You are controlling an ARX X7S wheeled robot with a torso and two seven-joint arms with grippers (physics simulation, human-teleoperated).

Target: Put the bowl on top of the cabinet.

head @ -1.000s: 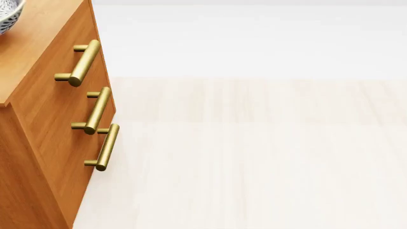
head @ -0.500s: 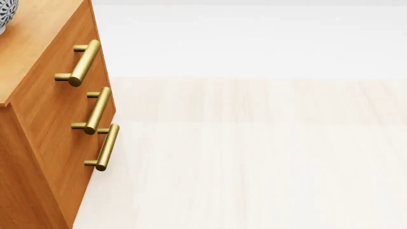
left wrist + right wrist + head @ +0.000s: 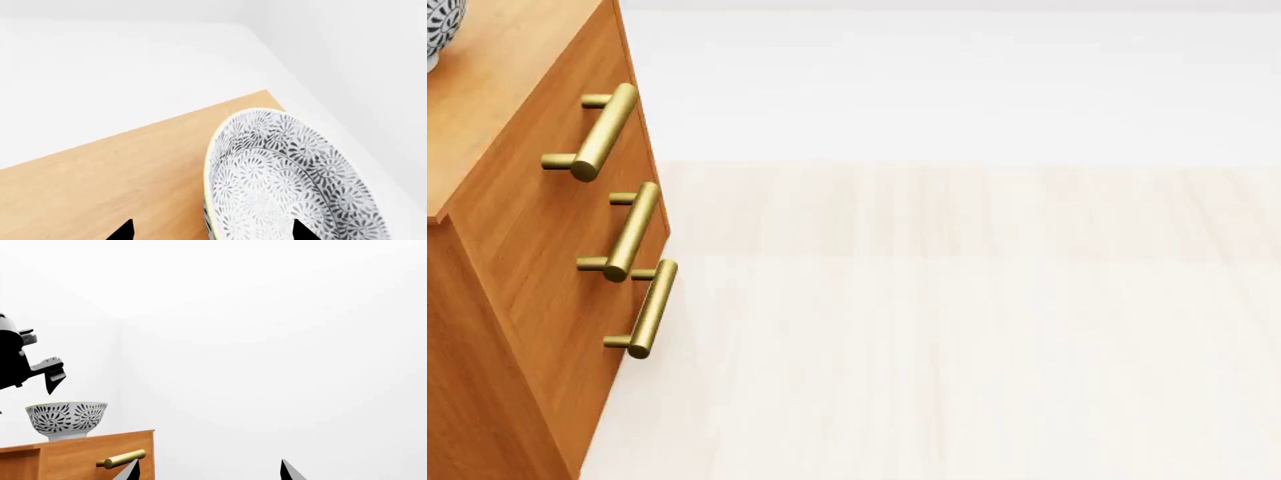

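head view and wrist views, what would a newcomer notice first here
The grey floral-patterned bowl stands upright on the light wood top of the orange-brown cabinet, near its corner. The left hand hangs just above the bowl, not touching it. Three brass bar handles line the cabinet's front.

Cabinet [image 3: 80, 457] top, lighter wood, carries the bowl [image 3: 67, 420], upright, near one corner. Cabinet stands on pale floor [image 3: 961, 330]. My view: three brass handles [image 3: 627, 230] on front.
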